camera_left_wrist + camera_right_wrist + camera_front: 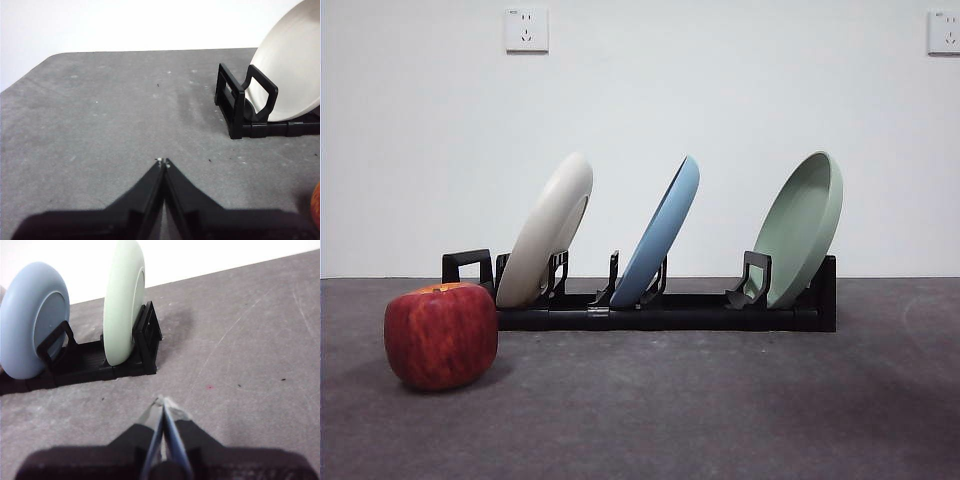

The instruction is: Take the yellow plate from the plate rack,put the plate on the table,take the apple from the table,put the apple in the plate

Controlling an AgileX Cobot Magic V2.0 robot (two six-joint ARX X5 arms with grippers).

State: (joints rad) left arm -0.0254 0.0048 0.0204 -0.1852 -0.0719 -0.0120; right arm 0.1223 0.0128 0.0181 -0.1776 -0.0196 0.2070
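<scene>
The yellow plate (552, 232) (292, 70), pale cream, leans in the left slot of the black plate rack (660, 310) (240, 107) (95, 362). In front of the rack's left end, the red apple (441, 334) sits on the grey table (720, 400); a sliver of the apple (316, 205) shows in the left wrist view. My left gripper (163, 162) is shut and empty, hovering over bare table, short of the rack's loop end. My right gripper (162, 402) is shut and empty, near the rack's other end. Neither arm shows in the front view.
A blue plate (660, 235) (32, 320) stands in the middle slot and a pale green plate (805, 225) (122, 300) in the right slot. A white wall with sockets (526, 30) rises behind the table. The table's far corner edge (55, 55) appears in the left wrist view.
</scene>
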